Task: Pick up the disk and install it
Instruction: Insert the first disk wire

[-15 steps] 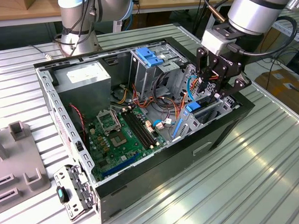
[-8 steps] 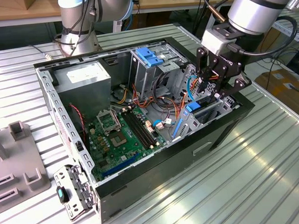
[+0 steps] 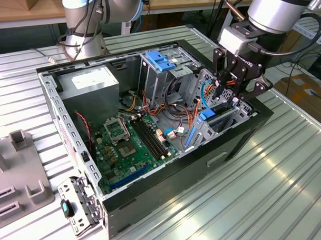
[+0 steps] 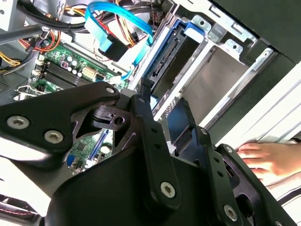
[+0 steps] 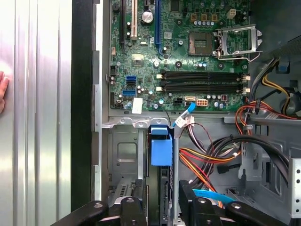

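— Exterior view first: where is the black two-fingered gripper [image 3: 231, 99]?

— Down inside the open black computer case [image 3: 168, 196], at the grey metal drive bay [image 3: 229, 123] on the exterior view's right end, just right of the green motherboard [image 3: 132, 150].

— And the flat silver-grey metal disk in its bright blue plastic carrier?

— In the first wrist view the disk [image 5: 162, 153] stands on edge in a slot of that bay, with its blue tab toward the motherboard.

— The fingers?

— Closed, one of the fingers [image 5: 134, 209] on each side of the disk's edge. They grip the disk in its carrier between them.

— Anything else?

— A person's hand [image 4: 265, 159] lies on the ribbed silver metal table [image 3: 268, 190], just beside the case's outer wall.
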`<state>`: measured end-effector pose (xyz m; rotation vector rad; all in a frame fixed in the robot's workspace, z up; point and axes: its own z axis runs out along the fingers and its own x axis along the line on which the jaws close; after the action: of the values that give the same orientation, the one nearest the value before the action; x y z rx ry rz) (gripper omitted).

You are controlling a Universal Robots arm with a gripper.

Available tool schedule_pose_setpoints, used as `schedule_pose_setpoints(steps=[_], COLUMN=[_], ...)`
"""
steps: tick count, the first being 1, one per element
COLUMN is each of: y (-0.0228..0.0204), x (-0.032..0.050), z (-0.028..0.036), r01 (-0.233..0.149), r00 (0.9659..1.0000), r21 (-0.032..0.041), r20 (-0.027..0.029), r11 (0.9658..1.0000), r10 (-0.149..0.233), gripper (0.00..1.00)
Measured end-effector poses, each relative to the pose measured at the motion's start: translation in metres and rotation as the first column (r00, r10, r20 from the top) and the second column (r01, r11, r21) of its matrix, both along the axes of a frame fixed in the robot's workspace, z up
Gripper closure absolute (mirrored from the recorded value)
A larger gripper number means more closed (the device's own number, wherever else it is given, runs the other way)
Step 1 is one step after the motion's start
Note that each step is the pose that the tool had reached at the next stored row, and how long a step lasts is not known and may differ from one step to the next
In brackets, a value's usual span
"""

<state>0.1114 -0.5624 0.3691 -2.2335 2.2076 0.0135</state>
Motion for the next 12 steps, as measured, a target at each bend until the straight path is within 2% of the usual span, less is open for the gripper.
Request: schedule_pose_setpoints(steps=[4, 8, 12], y=[0.0017, 0.0090, 0.0105], x=[0.0032, 0.0037, 0.0039], z=[0.0002, 0.0010, 0.0147], r01=[0.000, 0.000, 0.000], r00=[1.0000, 1.0000, 1.0000], r21=[0.0001, 0.0000, 0.0001], r20=[0.0000, 0.0000, 0.0000], r11=[1.0000, 1.0000, 1.0000], r10=[0.000, 0.000, 0.000], gripper=[0.57, 0.57, 0.57])
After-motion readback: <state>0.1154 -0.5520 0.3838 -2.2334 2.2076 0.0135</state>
